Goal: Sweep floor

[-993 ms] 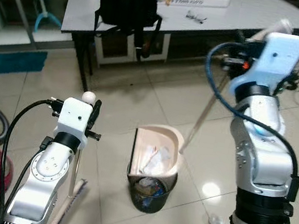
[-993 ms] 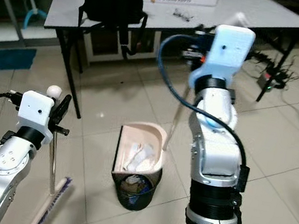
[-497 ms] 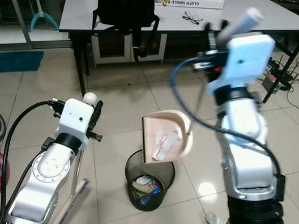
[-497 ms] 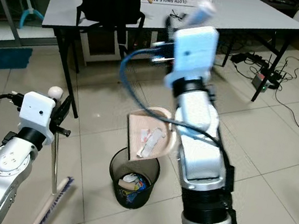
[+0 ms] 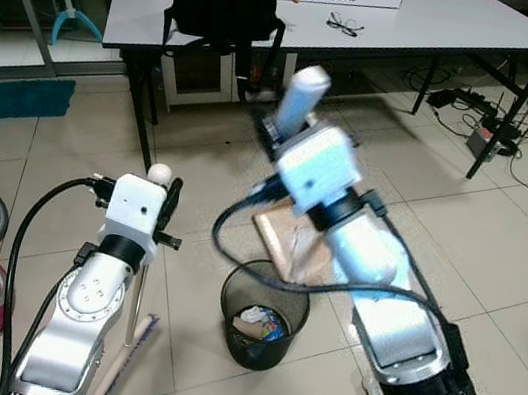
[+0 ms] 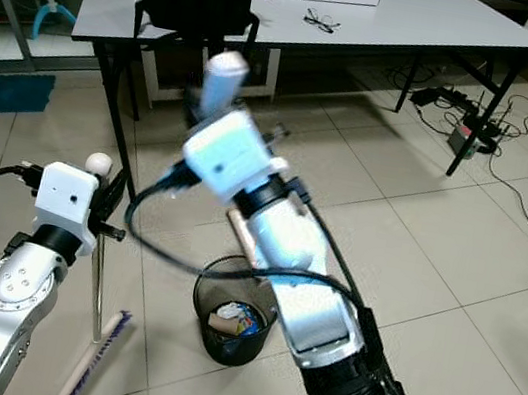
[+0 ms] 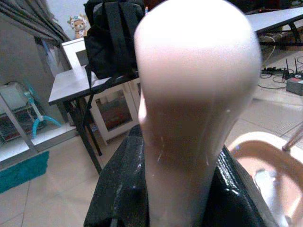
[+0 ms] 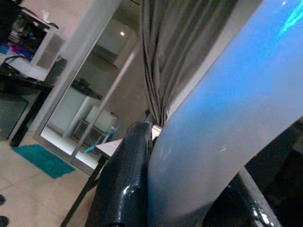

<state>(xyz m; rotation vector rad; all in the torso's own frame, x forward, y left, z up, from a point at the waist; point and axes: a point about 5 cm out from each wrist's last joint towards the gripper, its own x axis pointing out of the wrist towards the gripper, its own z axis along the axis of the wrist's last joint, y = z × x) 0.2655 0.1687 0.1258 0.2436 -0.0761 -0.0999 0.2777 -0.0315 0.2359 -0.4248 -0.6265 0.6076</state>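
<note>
so my right end effector [image 5: 296,96], clamped on the dustpan [image 5: 289,244] handle, has swung it up steep over the bin [image 5: 262,316], scraps still in the pan, left end effector [image 5: 164,203] still gripping the broom [image 5: 122,351] upright.

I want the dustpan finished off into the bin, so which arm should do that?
Probably the right. The right hand already grips the dustpan handle, with the pan tilted just above the bin. The left hand holds the broom upright, off to the side of the bin.
</note>
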